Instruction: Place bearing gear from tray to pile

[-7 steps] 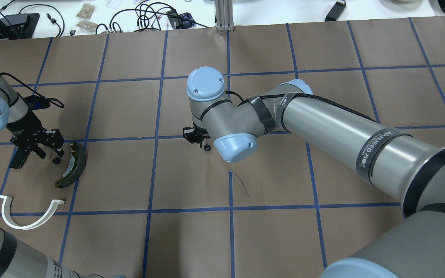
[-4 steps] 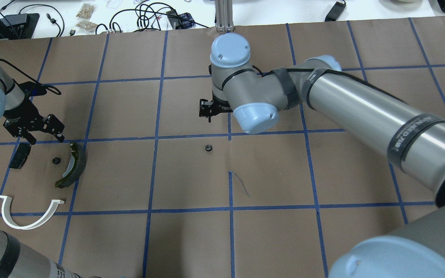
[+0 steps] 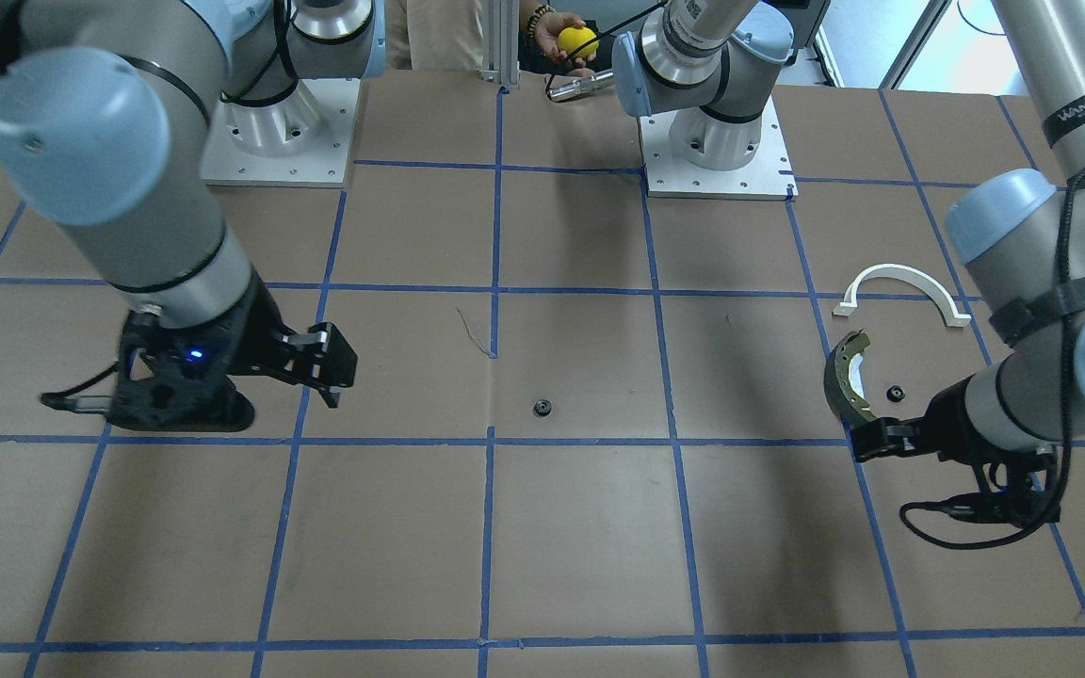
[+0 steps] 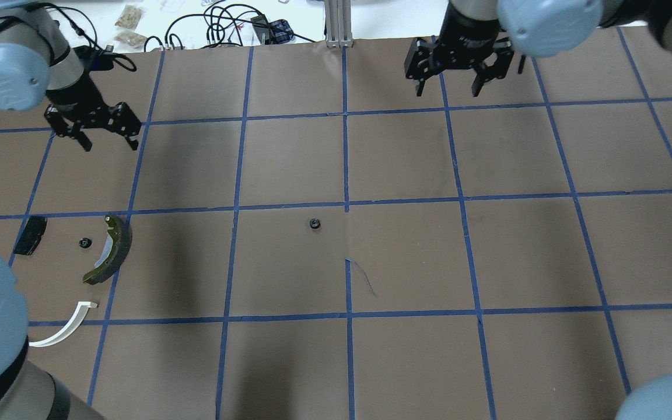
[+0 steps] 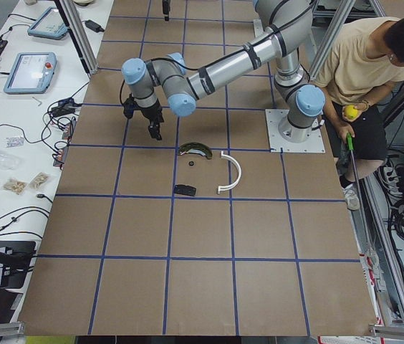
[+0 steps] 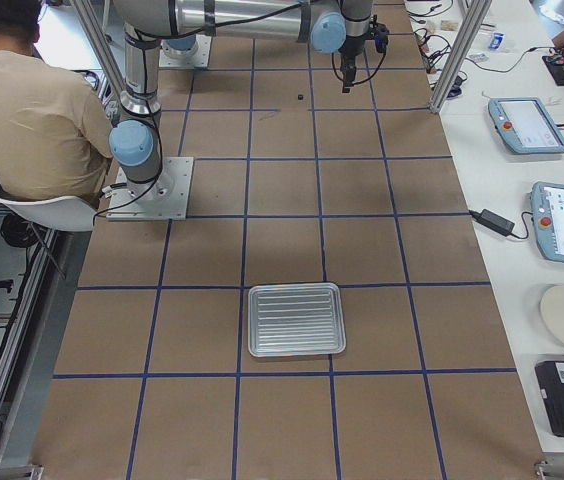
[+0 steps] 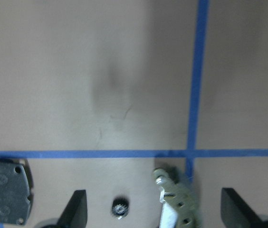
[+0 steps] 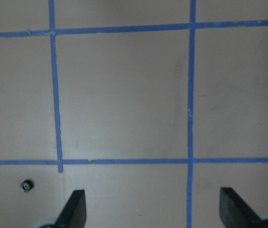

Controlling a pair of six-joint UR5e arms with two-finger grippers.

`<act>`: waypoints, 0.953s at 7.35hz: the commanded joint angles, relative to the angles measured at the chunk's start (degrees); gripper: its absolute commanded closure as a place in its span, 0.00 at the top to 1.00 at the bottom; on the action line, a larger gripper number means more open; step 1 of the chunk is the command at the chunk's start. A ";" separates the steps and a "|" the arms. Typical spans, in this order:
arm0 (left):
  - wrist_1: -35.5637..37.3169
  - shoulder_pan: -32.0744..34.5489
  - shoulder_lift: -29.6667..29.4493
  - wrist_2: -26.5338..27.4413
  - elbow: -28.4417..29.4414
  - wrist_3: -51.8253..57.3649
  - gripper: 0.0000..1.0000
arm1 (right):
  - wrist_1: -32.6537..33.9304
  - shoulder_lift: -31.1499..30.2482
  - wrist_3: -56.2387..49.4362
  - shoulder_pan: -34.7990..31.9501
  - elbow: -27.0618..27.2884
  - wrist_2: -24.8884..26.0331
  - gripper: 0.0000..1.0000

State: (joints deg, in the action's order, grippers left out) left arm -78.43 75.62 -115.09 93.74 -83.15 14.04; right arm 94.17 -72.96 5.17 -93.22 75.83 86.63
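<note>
Black bearing gear (image 4: 314, 223) is lying mid-frame on the tabletop (image 4: 412, 262), well right of the pile (image 4: 109, 251), while right gripper (image 4: 448, 92), slightly nearer, and left gripper (image 4: 109, 144) are hovering wide open and empty near the frame top.

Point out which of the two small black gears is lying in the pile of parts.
The gear between the olive brake shoe and the black brake pad; the other gear lies alone, far from any other part.

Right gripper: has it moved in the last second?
Yes. The right gripper has pulled away from the gear lying mid-table, going up and right in the overhead view.
</note>
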 commanded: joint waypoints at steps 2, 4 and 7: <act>1.59 12.93 -1.18 -3.55 1.51 -14.79 1.00 | -10.16 -6.22 -4.26 3.04 0.53 0.90 1.00; 3.54 21.02 -2.67 -4.61 0.02 -18.68 1.00 | -6.57 -6.67 -4.55 3.13 5.53 1.25 1.00; 13.78 29.31 -4.78 -7.14 -6.64 -25.10 1.00 | -2.34 -7.64 -4.47 3.04 7.48 4.24 1.00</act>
State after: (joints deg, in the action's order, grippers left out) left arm -69.55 102.31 -119.01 88.20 -86.53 -8.55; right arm 89.56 -80.36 0.59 -90.15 82.68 90.36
